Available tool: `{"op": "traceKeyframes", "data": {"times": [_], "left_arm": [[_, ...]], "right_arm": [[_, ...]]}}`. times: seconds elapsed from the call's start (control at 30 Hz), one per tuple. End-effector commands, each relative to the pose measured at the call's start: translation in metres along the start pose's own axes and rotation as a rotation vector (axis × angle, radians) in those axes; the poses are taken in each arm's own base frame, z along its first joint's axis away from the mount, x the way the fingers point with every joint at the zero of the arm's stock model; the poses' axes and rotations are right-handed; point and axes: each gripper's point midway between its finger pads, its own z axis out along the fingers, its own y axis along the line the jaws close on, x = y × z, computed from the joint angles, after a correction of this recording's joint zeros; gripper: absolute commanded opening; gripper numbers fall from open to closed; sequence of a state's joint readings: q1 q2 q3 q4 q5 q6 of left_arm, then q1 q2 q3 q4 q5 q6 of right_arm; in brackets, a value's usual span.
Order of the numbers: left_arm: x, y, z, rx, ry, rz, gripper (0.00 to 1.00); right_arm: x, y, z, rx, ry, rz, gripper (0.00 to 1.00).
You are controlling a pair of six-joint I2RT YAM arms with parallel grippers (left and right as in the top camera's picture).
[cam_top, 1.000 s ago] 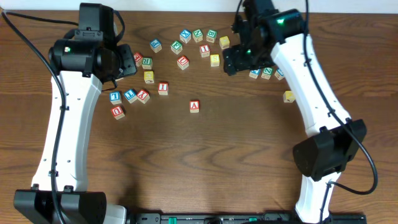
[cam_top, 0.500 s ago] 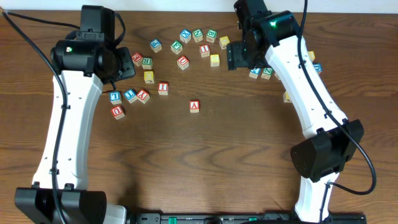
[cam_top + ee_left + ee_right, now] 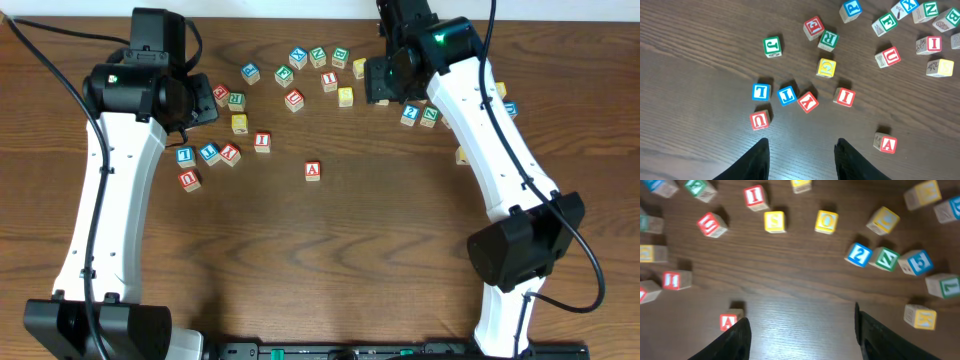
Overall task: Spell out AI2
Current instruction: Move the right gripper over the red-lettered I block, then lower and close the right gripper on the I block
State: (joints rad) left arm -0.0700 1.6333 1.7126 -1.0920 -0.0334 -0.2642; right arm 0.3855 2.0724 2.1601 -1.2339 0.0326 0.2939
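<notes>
The red-framed "A" block lies alone mid-table, also seen as "A" and "A". A red "I" block sits up-left of it, shown too as "I". Another red "I" lies in the far cluster. The blue "2" block rests beside a green block, right of my right gripper; it shows as "2". My left gripper hangs open over bare wood, left of the blocks. My right gripper is open and empty, near the far cluster.
Other letter blocks are scattered along the far side: yellow ones, green ones, and a row of blue and red ones at the left. A yellow block sits under the right arm. The table's far edge is close behind.
The right gripper has moved toward the far edge and its jaws have narrowed. The left arm and the blocks have stayed put.
</notes>
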Motion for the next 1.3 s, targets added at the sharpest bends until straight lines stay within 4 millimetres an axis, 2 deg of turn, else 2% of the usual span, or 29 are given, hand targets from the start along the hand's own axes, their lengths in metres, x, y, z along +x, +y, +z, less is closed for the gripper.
{"op": "traceKeyframes", "data": {"times": [0.0, 0.2, 0.43, 0.6, 0.7, 0.87, 0.97, 1.27], "left_arm": [[0.001, 0.004, 0.007, -0.024, 0.008, 0.008, 0.42], [0.001, 0.000, 0.007, -0.006, 0.011, -0.007, 0.42], [0.001, 0.001, 0.007, -0.006, 0.012, -0.007, 0.42], [0.002, 0.001, 0.007, -0.006, 0.013, -0.006, 0.42], [0.001, 0.001, 0.007, -0.007, 0.013, -0.006, 0.42], [0.002, 0.001, 0.007, -0.007, 0.016, -0.006, 0.42], [0.003, 0.001, 0.007, -0.008, 0.019, -0.005, 0.42], [0.003, 0.001, 0.007, -0.009, 0.020, -0.006, 0.42]], "right_arm": [[-0.017, 0.010, 0.003, -0.049, -0.027, -0.055, 0.61], [-0.043, 0.023, 0.033, -0.060, -0.056, -0.100, 0.63], [-0.064, 0.053, 0.092, -0.080, -0.133, -0.216, 0.61], [-0.068, 0.072, 0.130, -0.083, -0.171, -0.257, 0.60], [-0.066, 0.072, 0.153, -0.049, -0.172, -0.262, 0.60], [-0.050, 0.071, 0.193, -0.017, -0.129, -0.263, 0.58], [-0.046, 0.061, 0.207, 0.041, -0.123, -0.222, 0.58], [-0.056, 0.064, 0.211, 0.036, -0.172, -0.207, 0.61]]}}
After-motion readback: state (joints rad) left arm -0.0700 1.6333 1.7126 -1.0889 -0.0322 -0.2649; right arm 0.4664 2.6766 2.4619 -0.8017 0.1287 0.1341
